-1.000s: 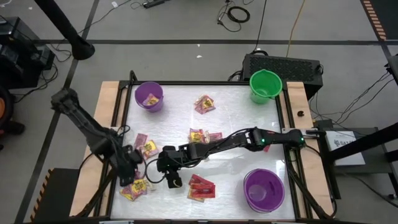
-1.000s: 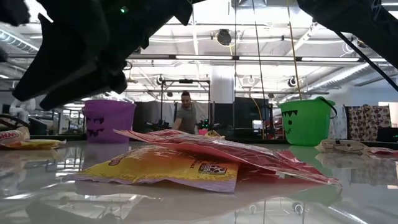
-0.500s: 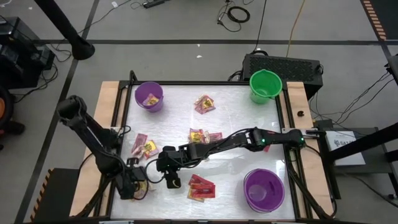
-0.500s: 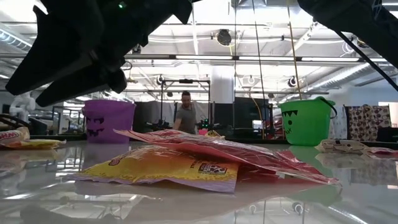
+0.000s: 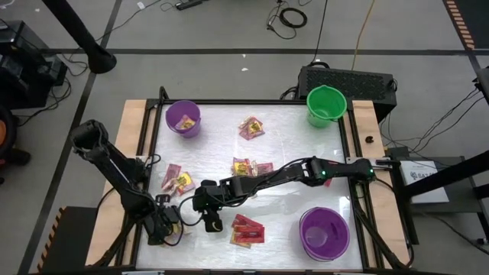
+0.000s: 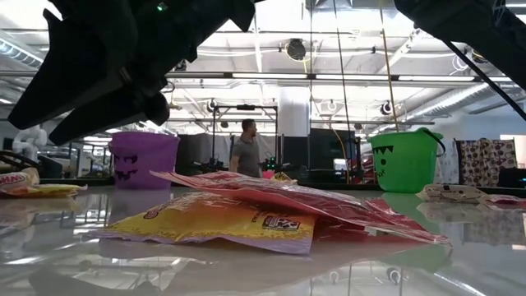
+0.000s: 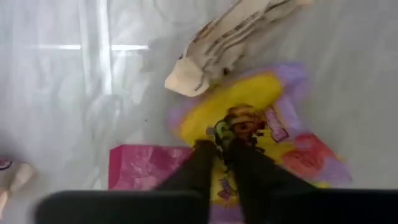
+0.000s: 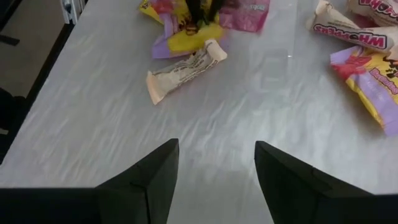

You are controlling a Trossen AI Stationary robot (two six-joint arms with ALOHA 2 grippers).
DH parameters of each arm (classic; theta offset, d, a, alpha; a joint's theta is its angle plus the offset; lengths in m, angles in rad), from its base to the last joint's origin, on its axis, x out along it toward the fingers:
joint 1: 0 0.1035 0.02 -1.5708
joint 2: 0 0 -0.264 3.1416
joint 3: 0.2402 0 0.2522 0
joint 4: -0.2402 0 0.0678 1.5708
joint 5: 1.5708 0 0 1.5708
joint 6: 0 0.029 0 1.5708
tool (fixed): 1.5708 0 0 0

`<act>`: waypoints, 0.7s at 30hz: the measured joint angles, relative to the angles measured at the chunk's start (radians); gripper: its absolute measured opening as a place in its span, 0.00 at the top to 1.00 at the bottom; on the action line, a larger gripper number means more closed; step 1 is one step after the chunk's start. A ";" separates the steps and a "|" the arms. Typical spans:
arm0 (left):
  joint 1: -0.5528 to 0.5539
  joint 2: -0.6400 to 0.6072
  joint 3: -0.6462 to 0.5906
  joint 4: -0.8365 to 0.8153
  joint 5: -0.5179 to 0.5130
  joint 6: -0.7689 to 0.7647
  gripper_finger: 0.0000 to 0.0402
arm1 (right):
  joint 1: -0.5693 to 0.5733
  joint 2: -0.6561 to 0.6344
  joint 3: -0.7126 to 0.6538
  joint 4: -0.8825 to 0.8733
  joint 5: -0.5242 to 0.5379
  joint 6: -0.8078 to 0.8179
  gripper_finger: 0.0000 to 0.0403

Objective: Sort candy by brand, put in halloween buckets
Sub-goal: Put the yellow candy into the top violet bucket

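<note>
My left gripper is down on a candy pile near the table's near-left corner, shut on a yellow, purple-edged packet. This packet lies flat beside a pink packet and a tan wrapped piece. My right gripper stands open a little to the right, above bare table, its fingers pointing toward the tan piece. The buckets are a purple one at the far left with candy inside, a green one at the far right, and a second purple one at the near right. My left gripper pinches the yellow packet near its middle between its two fingertips, coming from above and pointing down. The packet lies flat on the table under the fingers.
More candy lies in small heaps: at the table's far middle, the centre, the left, and red packets near the front. Whoppers packets lie close to my right gripper. A person stands in the room beyond.
My left gripper has moved toward the table's near edge and come down onto the candy pile at the near left. It has stayed there for the last half second.
</note>
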 joint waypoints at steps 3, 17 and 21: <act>0.000 -0.050 0.012 -0.048 -0.004 0.009 0.98 | -0.004 0.001 0.000 0.013 0.000 -0.011 0.50; 0.032 -0.376 0.025 -0.187 -0.270 -0.079 0.99 | -0.018 0.001 0.001 0.217 0.001 -0.203 0.50; 0.079 -0.381 0.025 -0.222 -0.346 -0.105 0.99 | -0.021 0.001 0.001 0.232 0.002 -0.234 0.50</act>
